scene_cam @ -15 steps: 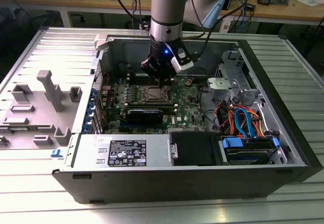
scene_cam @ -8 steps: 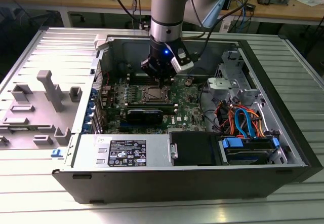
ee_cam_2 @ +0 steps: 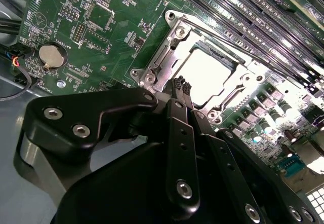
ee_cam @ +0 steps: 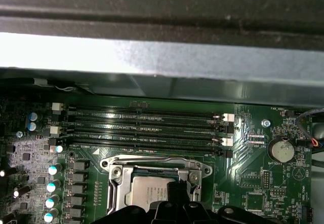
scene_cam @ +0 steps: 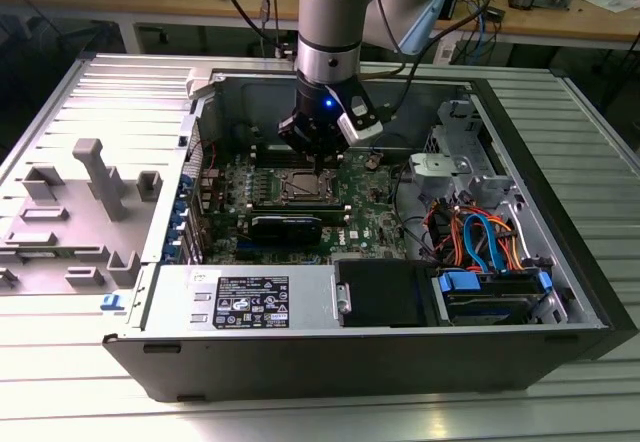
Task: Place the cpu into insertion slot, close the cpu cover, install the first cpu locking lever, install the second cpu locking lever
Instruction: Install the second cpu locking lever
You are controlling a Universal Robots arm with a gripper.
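**Pincer poised over the seated cpu**

The pincer (ee_cam_2: 182, 89) hangs fingers drawn together, gripping nothing, just above the cpu (ee_cam_2: 202, 77). The cpu lies in the insertion slot (ee_cam: 114, 176), the cpu cover (ee_cam_2: 174, 36) down around it, memory slots (ee_cam: 147, 127) alongside.

Arm (scene_cam: 330, 22) came in from the far side and hung near vertical, wrist pointing straight down, pale-blue joint cap above a silver wrist ring. Blue status light lit on the black wrist housing. A white module sat clipped to the wrist's side toward the exterior view's right. Pincer (scene_cam: 318, 167) was at the lowest point of the arm. In the second wrist view the black linkage bars with silver bolts converged toward the tip, pincer (ee_cam_2: 181, 88) with fingertips (ee_cam_2: 177, 83) drawn close together, nothing visible between them. Pincer (ee_cam: 169, 203) linkage edge also showed in the first wrist view.
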